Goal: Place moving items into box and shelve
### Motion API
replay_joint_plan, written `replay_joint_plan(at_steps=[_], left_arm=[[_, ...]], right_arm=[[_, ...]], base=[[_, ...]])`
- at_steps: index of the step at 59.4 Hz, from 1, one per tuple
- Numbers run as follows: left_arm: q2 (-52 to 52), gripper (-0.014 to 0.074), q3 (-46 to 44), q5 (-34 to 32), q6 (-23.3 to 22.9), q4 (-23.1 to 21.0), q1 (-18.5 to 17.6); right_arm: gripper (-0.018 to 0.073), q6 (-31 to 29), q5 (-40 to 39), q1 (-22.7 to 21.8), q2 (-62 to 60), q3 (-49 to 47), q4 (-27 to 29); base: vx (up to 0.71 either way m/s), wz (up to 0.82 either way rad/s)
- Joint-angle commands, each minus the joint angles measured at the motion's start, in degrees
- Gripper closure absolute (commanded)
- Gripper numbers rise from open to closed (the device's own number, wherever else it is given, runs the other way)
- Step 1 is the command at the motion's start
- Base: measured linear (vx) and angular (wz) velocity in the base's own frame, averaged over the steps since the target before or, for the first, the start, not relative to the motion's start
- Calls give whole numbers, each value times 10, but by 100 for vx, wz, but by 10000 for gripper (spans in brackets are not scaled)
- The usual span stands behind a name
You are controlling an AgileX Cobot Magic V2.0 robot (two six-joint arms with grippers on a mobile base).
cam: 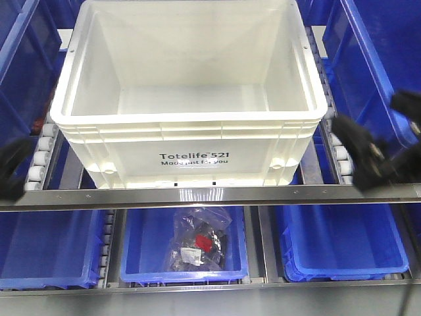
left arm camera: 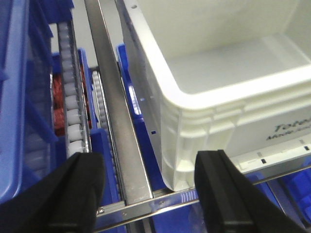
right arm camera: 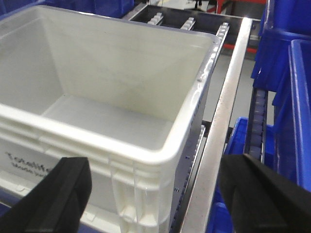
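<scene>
White box (cam: 189,99) sits empty on rollers | bagged item (cam: 197,245) lies below, centred | left tool (left arm camera: 150,189) and right tool (right arm camera: 153,194) apart, flanking box.

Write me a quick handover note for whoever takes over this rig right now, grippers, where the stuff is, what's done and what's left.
Left gripper: open, holding nothing, at the front left corner of the white box.
Right gripper: open, holding nothing, at the box's front right corner.
The white box sits on the roller shelf, and looks empty inside.
A bagged item lies in the middle blue bin below.
Done: nothing visibly packed.
Left: put items into the box, then shelve it.
</scene>
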Motion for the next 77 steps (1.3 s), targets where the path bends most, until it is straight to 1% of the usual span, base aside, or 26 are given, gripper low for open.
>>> replay_joint_plan(at_steps=[1, 9, 13, 17, 21, 30, 39, 58, 62, 64, 66, 70, 71, 75, 77], left_arm=[[-81, 78, 20, -33, -3, 0, -2], [-198, 78, 56, -16, -3, 0, -2], [-233, 78, 68, -5, -3, 0, -2], [-255, 78, 79, -24, -2, 2, -2], [-259, 78, 88, -48, -2, 5, -2], [-256, 78, 103, -61, -4, -1, -2], [-256, 78, 103, -51, -4, -20, -2], [-256, 85, 103, -42, -4, -21, -2], [-256, 139, 103, -42, -4, -21, -2], [-256, 182, 103, -42, -4, -21, -2], [-256, 248, 103, -41, -4, -21, -2], [-256, 388, 103, -40, -4, -21, -2], [-256, 433, 103, -40, -4, -21, -2], [-256, 612, 103, -40, -4, -21, -2], [-256, 622, 103, -40, -3, -20, -2]], right_arm=[[-17, 5, -50, 0, -81, 28, 2], [-17, 6, -29, 0, -186, 78, 0], [-17, 4, -11, 0, -223, 94, 0], [-17, 1, -9, 0, -243, 107, -4], [-17, 1, -28, 0, -246, 118, -4], [-17, -1, -68, 0, -246, 129, -4], [-17, 0, -67, 0, -246, 129, -3], [-10, 5, -67, 0, -246, 129, 1], [35, 4, -75, 0, -246, 129, 0], [90, 4, -75, 0, -246, 129, 0], [151, 4, -72, 0, -246, 129, 0], [342, 4, -72, 0, -246, 129, 0], [377, 4, -72, 0, -246, 129, 0], [585, 4, -70, 0, -246, 129, 0], [581, 5, -67, 0, -246, 129, 1]], base=[[0, 0], [0, 0], [0, 0], [0, 0], [0, 0], [0, 0], [0, 0], [0, 0], [0, 0], [0, 0], [0, 0], [0, 0], [0, 0], [0, 0], [0, 0]])
